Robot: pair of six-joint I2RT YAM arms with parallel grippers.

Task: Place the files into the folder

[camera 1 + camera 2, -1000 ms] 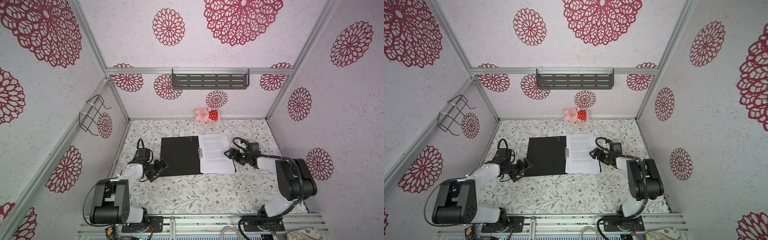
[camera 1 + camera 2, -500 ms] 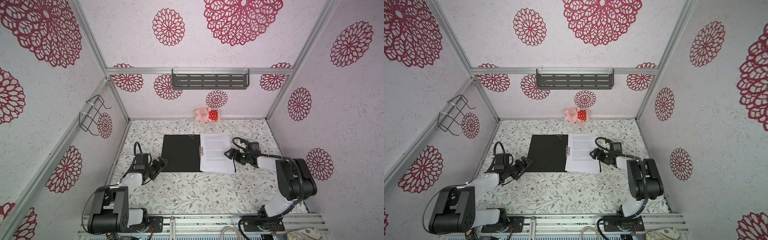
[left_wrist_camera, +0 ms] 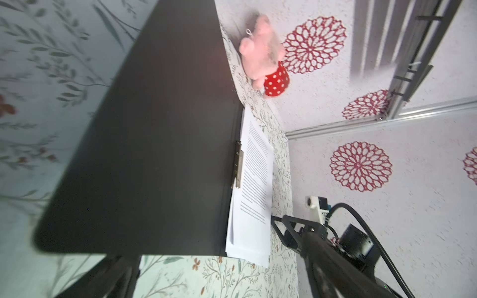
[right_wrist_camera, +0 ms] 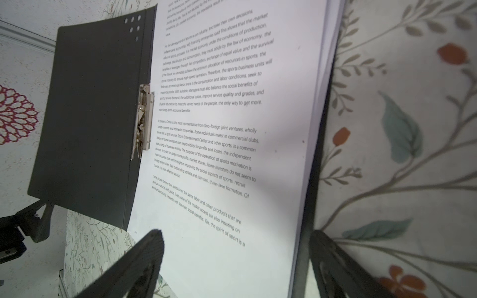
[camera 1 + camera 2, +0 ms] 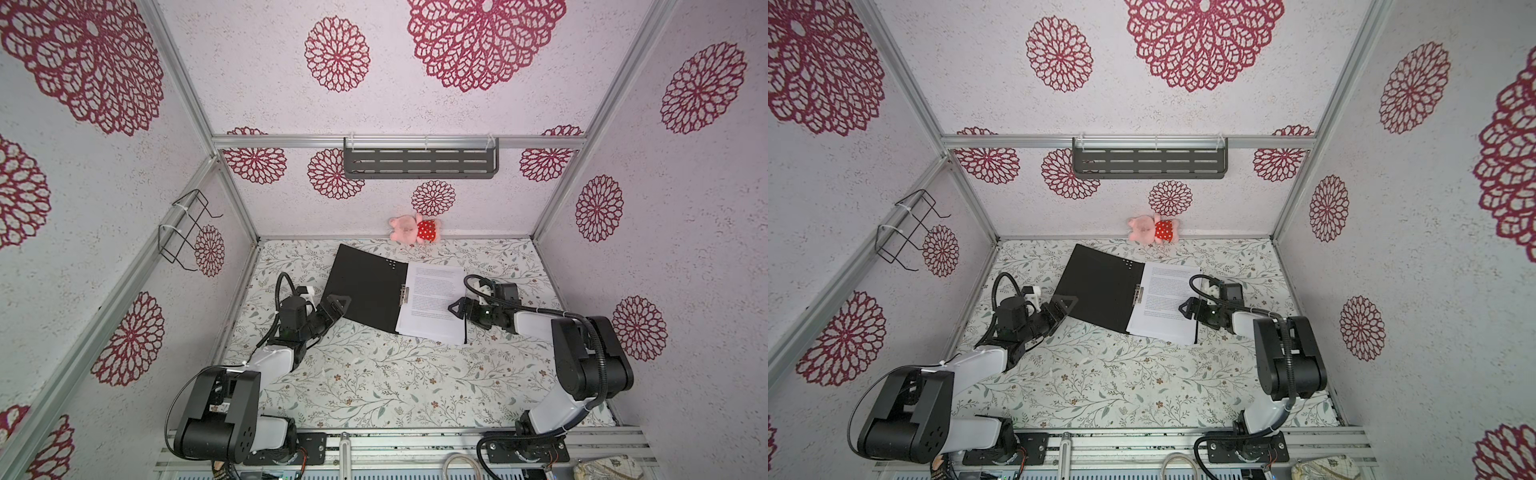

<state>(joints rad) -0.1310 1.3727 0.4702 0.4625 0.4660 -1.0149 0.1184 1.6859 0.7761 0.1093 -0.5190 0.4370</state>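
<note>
Left pincer (image 5: 332, 309), jaws spread wide, sits at the near outer corner of an open folder (image 5: 365, 286); whether it touches the cover I cannot tell. Right pincer (image 5: 460, 314) is also spread wide, straddling the folder's opposite edge: one finger is over the papers (image 5: 432, 303), the other just past the edge above the surface (image 5: 374, 374), and it holds nothing

The folder lies toward the back of the surface, near the middle, black inside facing up and turned slightly askew. Its left cover looks tilted up off the surface. The papers, a stack of white sheets printed with black text, lie on the folder's right half, beside a metal clip (image 5: 403, 295) on the spine

A pale cloth printed with leaves and small flowers covers the surface. White textured walls with large red rosette patterns enclose it on three sides, joined by silver metal rails. A grey slotted shelf (image 5: 419, 163) hangs on the back wall, and a black wire rack (image 5: 185, 232) hangs on the left wall. A pink plush toy (image 5: 411, 228) in a red dress with white dots lies at the foot of the back wall, near the folder but apart from it
</note>
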